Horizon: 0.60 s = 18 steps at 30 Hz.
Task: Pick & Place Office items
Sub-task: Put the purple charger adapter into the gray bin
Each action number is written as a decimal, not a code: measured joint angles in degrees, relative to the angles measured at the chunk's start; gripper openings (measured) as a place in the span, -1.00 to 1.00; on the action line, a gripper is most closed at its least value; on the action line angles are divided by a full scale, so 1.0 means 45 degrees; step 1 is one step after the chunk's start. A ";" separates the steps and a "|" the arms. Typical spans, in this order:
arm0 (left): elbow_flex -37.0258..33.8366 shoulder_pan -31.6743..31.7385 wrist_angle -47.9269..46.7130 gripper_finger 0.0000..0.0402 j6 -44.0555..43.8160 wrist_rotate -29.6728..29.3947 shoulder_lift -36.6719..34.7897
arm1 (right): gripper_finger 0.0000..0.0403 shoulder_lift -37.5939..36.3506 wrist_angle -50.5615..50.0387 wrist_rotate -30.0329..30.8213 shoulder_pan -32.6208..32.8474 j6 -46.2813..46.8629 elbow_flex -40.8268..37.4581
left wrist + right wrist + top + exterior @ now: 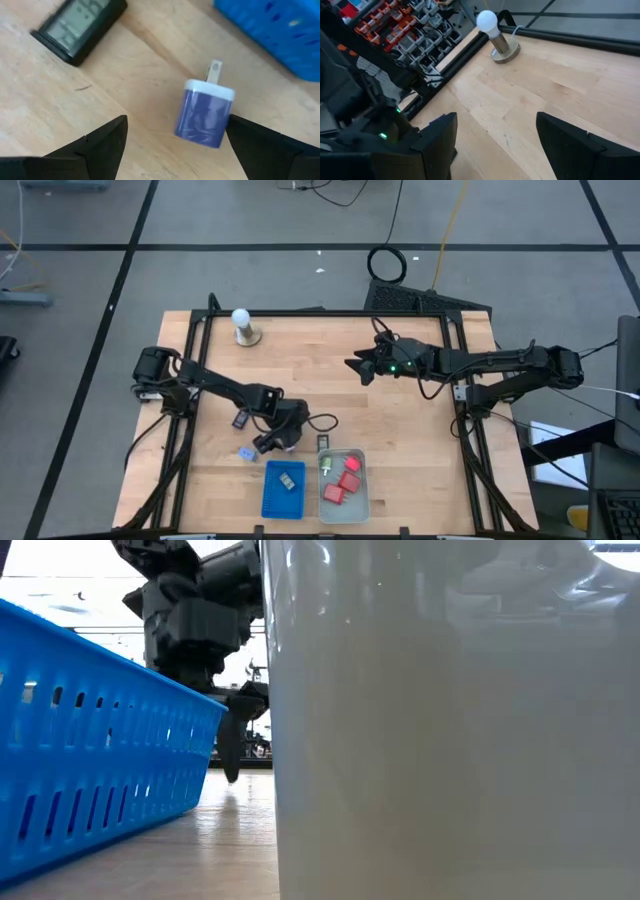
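Two items lie loose on the table: a small black clock (240,419) and a purple plug (204,114), which sits between the wide-open fingers of the left gripper (266,442), not yet grasped. The blue tray (268,502) holds one pale item; the grey tray (361,502) holds three red blocks and one green piece (mostly done, I judge). The right gripper (356,366) waits open, well apart.
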 joint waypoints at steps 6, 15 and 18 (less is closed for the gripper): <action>0.0054 -0.0087 0.0038 0.67 -0.0176 0.0007 0.0466 | 0.32 0.0000 0.0468 -0.0005 0.0000 -0.0286 0.0000; 0.0039 -0.0220 -0.0053 0.38 -0.0479 -0.0049 0.0494 | 0.32 0.0000 0.0518 -0.0003 0.0000 -0.0329 0.0000; 0.0046 -0.0384 -0.0114 0.10 -0.0486 -0.0058 0.0503 | 0.32 0.0000 0.0518 -0.0003 0.0000 -0.0331 0.0000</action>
